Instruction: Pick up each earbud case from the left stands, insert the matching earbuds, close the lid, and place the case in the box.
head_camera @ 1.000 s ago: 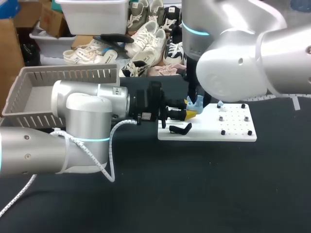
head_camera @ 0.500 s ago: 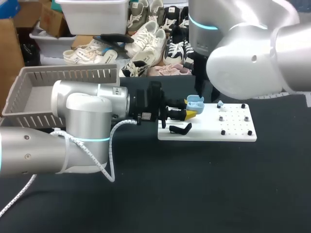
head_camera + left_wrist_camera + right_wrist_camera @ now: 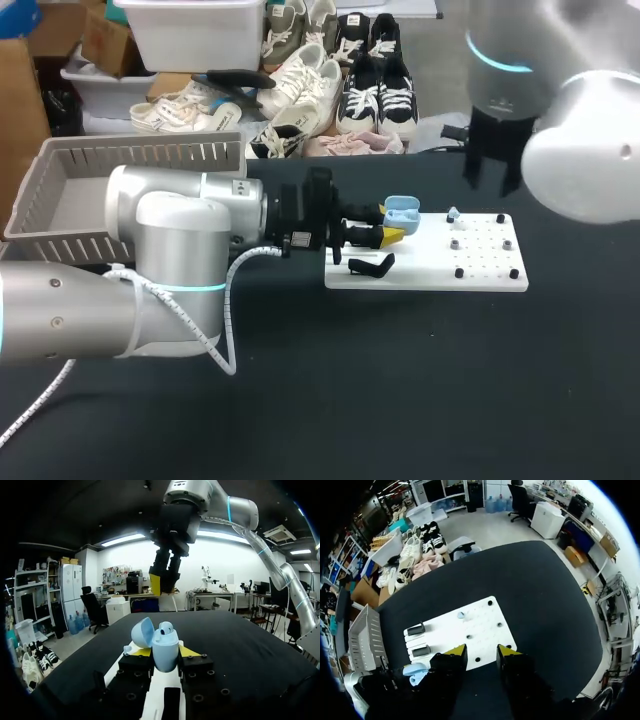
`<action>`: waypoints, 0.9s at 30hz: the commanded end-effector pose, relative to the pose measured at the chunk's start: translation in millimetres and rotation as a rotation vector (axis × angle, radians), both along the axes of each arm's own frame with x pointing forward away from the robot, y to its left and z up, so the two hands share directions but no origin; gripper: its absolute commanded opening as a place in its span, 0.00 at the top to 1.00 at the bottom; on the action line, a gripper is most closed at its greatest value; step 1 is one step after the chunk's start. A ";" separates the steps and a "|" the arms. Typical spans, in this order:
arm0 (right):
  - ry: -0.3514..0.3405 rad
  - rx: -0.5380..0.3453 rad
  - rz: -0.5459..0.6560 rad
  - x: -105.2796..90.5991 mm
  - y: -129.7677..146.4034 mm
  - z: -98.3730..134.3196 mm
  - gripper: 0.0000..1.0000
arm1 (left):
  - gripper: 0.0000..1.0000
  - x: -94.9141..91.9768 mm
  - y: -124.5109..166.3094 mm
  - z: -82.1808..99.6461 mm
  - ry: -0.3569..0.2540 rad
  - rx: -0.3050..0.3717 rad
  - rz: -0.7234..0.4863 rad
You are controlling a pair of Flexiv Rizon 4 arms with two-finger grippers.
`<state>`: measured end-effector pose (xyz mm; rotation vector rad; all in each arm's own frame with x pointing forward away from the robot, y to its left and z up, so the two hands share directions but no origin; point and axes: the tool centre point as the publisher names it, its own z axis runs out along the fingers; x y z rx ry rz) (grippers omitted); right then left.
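Left arm [image 3: 170, 240] silver-white, cyan ring [image 3: 190, 288]; left hand [image 3: 165, 652] black, yellow-tipped; white coiled cable [image 3: 226, 300].

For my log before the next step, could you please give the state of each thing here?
Earbud case: lid open, held upright.
Earbud: seated in the open case.
Left gripper: shut on the case.
Right gripper: open, holding nothing.

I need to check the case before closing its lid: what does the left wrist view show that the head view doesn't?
Only the left wrist view: an earbud seated inside the open blue case. The head view: the grey box, the white board and a pale earbud standing on it. Both: the left gripper shut on the case, lid up, and the right arm clear of it.
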<state>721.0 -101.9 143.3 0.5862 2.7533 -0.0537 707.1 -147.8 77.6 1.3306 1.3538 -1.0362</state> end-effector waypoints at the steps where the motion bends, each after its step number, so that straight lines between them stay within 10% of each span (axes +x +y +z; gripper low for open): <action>1: -0.042 0.062 0.056 7.8 -17.4 -15.5 0.62 | 1.00 -1.6 0.0 -0.4 -0.003 -0.002 0.006; 27: -0.068 0.169 0.172 60.7 5.8 -70.1 0.64 | 1.00 -1.6 0.0 -0.4 -0.003 -0.002 0.006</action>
